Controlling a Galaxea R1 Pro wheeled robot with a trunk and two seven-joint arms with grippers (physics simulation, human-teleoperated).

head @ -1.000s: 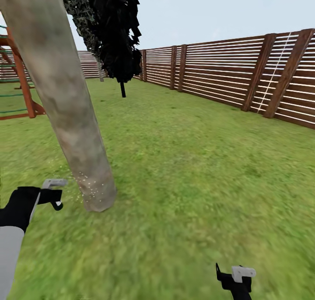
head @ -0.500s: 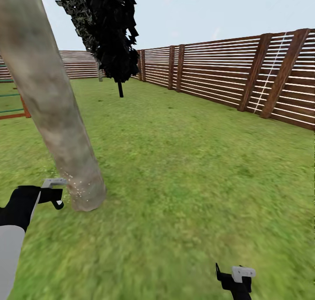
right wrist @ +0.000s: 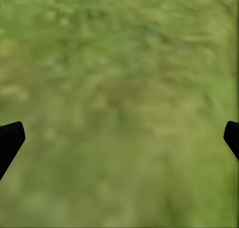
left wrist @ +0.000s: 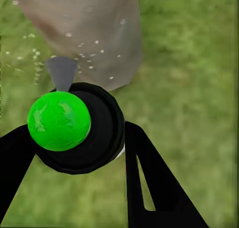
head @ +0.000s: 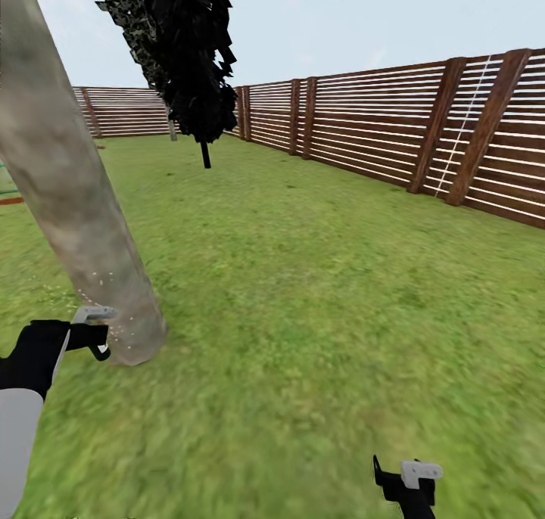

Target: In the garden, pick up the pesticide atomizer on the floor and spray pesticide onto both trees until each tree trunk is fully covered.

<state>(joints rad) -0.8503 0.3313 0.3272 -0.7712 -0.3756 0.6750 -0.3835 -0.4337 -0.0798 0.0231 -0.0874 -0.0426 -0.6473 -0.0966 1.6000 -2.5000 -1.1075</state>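
The thick mottled grey-brown tree trunk (head: 68, 201) leans up the left of the head view, its base on the grass floor (head: 318, 292). Tiny white pesticide specks (head: 121, 326) dot the base and hang in the air beside it. My left gripper (head: 92, 336) is shut on the pesticide atomizer (left wrist: 74, 130), a black body with a bright green ball top and a grey nozzle (left wrist: 61, 72) aimed at the trunk base (left wrist: 99, 28). Black fingers (left wrist: 149, 183) flank the atomizer. My right gripper (head: 405, 480) hangs low over grass, open and empty (right wrist: 119, 138).
A brown slatted fence (head: 393, 133) runs along the right and back of the lawn. A thin-trunked tree with dark foliage (head: 193, 65) stands further back. A sliver of an orange play frame (head: 9, 198) shows at the left edge. Open grass spreads to the right.
The whole view has swung to the right: the trunk and play frame have slid left in the picture. My left gripper still holds the atomizer at the trunk base, with specks there.
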